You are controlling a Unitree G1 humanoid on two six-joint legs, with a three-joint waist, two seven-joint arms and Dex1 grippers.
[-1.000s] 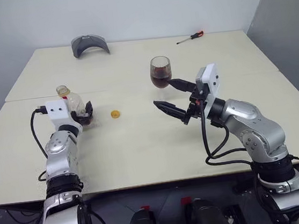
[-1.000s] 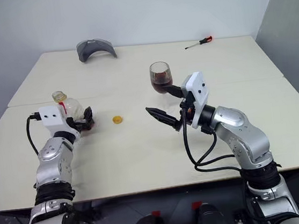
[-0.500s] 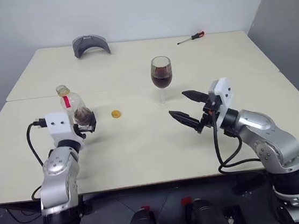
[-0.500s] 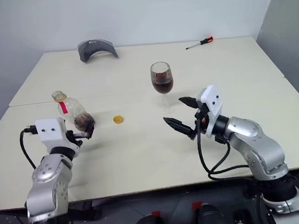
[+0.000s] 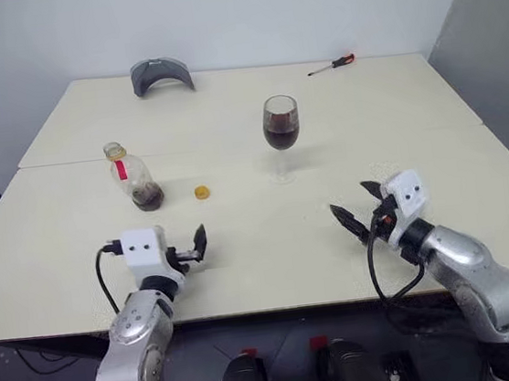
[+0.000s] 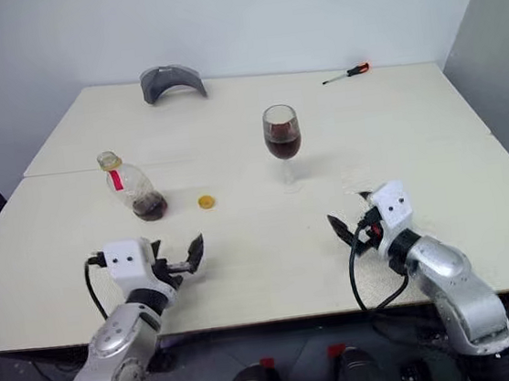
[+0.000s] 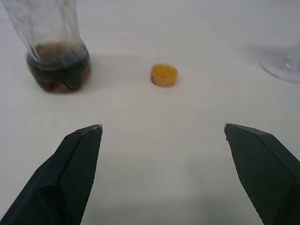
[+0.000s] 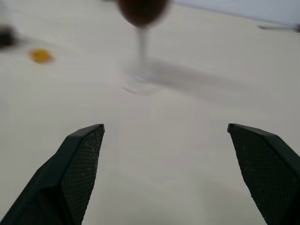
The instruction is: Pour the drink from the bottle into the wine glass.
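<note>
The bottle stands upright and uncapped on the left of the table, with a little dark drink in its base. Its yellow cap lies beside it. The wine glass stands mid-table, its bowl about half full of dark drink. My left gripper hovers near the front edge, well short of the bottle, open and empty. My right gripper is open and empty too, low near the front right, apart from the glass. The right wrist view looks between its fingers at the glass stem.
A grey curved object lies at the far back left and a red-handled screwdriver at the far back right. A seam runs across the table behind the glass. Both grippers are close to the table's front edge.
My left gripper has drawn back from around the bottle toward the front edge, leaving it standing. My right gripper has pulled back from beside the glass, lower and to the right.
</note>
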